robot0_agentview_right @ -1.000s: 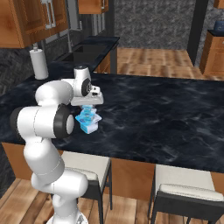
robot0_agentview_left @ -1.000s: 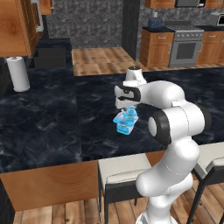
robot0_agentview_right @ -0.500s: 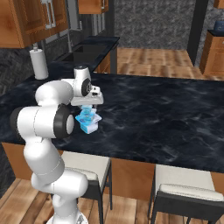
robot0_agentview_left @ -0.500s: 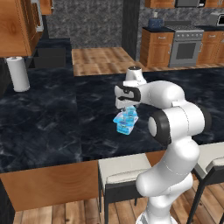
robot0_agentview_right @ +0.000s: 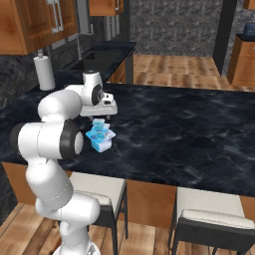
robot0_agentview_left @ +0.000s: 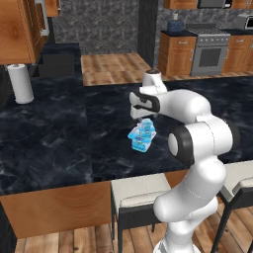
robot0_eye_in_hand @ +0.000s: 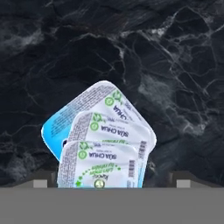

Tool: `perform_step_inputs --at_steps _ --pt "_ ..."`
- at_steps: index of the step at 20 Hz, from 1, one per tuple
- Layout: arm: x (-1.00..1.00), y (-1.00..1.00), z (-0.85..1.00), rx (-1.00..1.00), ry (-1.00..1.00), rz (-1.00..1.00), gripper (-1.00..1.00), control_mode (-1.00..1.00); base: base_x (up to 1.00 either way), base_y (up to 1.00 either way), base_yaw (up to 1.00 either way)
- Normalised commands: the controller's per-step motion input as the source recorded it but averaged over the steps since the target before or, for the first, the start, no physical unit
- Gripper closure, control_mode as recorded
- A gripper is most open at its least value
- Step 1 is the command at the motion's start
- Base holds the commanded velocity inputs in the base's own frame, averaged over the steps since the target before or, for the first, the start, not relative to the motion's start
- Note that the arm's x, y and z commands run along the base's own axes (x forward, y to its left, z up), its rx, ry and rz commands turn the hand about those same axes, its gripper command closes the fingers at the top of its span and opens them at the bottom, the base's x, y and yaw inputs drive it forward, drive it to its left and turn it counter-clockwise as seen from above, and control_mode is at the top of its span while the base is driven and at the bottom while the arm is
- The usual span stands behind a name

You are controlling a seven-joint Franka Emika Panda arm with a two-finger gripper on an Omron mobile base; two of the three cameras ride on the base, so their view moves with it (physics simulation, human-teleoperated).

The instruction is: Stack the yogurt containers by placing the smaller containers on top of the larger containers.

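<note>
A paper towel roll (robot0_agentview_left: 20, 83) stands far left on the dark worktop (robot0_agentview_left: 59, 143), well apart. Mid-worktop, three yogurt tubs (robot0_agentview_left: 142, 136) of the same size sit stacked, just below the gripper (robot0_agentview_left: 144, 120); whether it is spread I cannot tell. Best lift straight up, avoiding nudging. The near edge is close; open room lies right.
</note>
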Motion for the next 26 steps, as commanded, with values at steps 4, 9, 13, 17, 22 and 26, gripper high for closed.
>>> perform_step_inputs --at_steps 4,9,13,17,22,26 --pt "0.0 0.0 0.39 0.0 -0.01 0.0 -1.0 -1.0 0.0 0.0 0.0" --pt "0.0 0.0 0.45 0.0 0.0 0.0 -1.0 -1.0 0.0 0.0 0.0" --pt "-0.15 0.0 0.54 0.0 0.0 0.0 -1.0 -1.0 0.0 0.0 0.0" --pt "-0.6 -0.04 0.42 0.0 0.0 0.0 -1.0 -1.0 0.0 0.0 0.0" --pt "-0.73 -0.09 0.21 0.0 -0.01 0.0 -1.0 -1.0 0.0 0.0 0.0" --pt "-0.72 -0.11 0.27 0.0 -0.02 0.0 -1.0 -1.0 0.0 0.0 0.0"
